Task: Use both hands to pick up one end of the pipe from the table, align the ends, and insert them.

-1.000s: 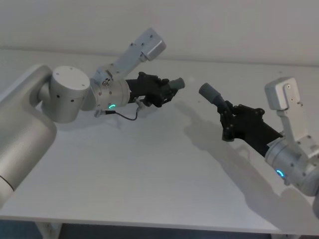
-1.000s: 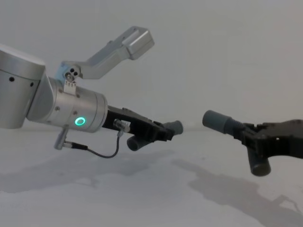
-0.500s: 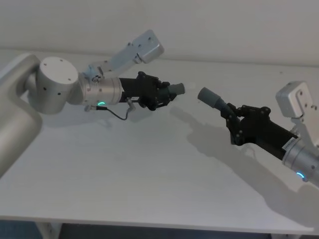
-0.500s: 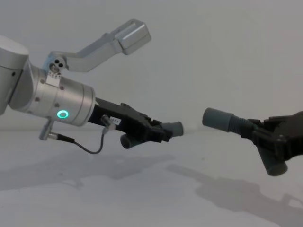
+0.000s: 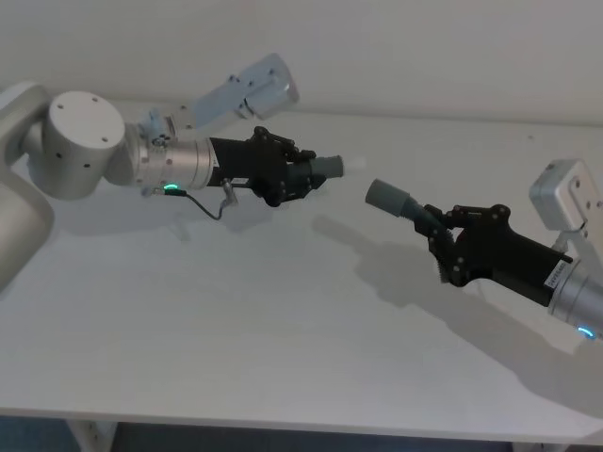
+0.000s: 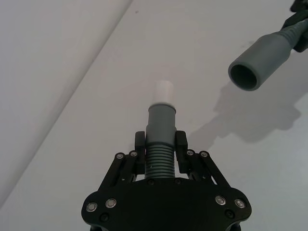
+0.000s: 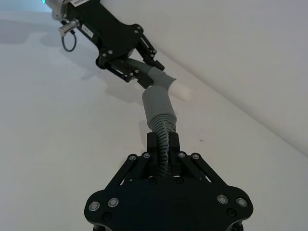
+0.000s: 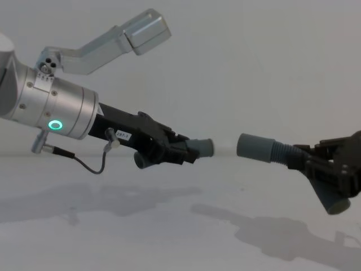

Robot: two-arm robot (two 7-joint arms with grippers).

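1. The table (image 5: 236,320) is a plain white surface spanning the work area. Both pipe pieces are held clear above it, and their shadows fall on it below.
2. The left arm reaches in from the robot's left. Its silver wrist (image 8: 56,110) carries a lit green ring (image 8: 54,125).
3. The left gripper (image 5: 306,174) points toward the centre of the table. Its fingers (image 6: 139,144) are closed onto the ribbed neck of the slimmer pipe piece (image 6: 161,122), one on each side.
4. The right gripper (image 5: 438,226) reaches in from the robot's right and points toward the left gripper. Its fingers (image 7: 173,143) pinch the ribbed neck of the thicker pipe piece (image 7: 162,126).
5. The thicker pipe piece extends forward of the right gripper. Its curved rear end projects below the gripper in the chest view.
6. The socket (image 5: 384,195) is the wide cylindrical end of the thicker piece. Its open mouth faces the left gripper.
7. The spigot (image 6: 165,90) is the narrow, lighter tip of the slimmer piece and projects forward of its collar toward the socket.
8. In the head and chest views the spigot and socket lie near each other at about the same height. They are apart, with a visible gap between them.
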